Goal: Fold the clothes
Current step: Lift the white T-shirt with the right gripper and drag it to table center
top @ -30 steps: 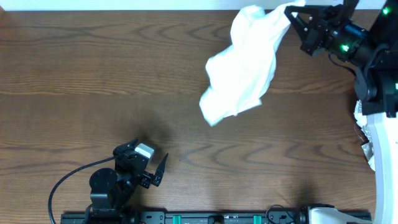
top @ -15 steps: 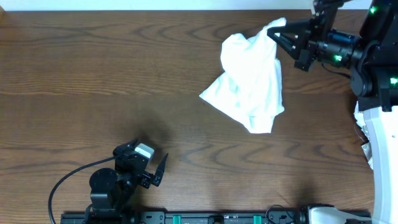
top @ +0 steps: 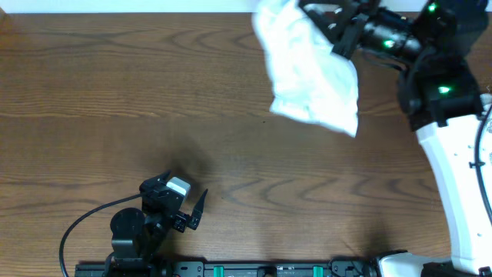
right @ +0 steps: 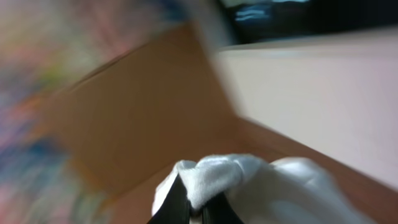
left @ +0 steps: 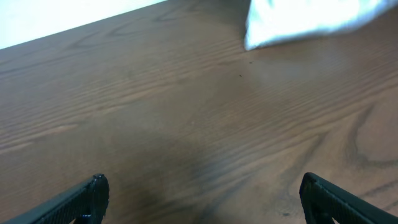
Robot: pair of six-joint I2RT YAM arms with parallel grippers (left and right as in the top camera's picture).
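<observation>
Left gripper sits parked near the front edge of the table, jaws spread wide, nothing in them, same spot as before. One T-shirt, two grippers. Right gripper is clamped tight on a bunched fold of the shirt by the far edge. The shirt hangs crumpled below and left of it. Since half a second ago the arm has swung left, and the shirt has shifted toward the far edge.
</observation>
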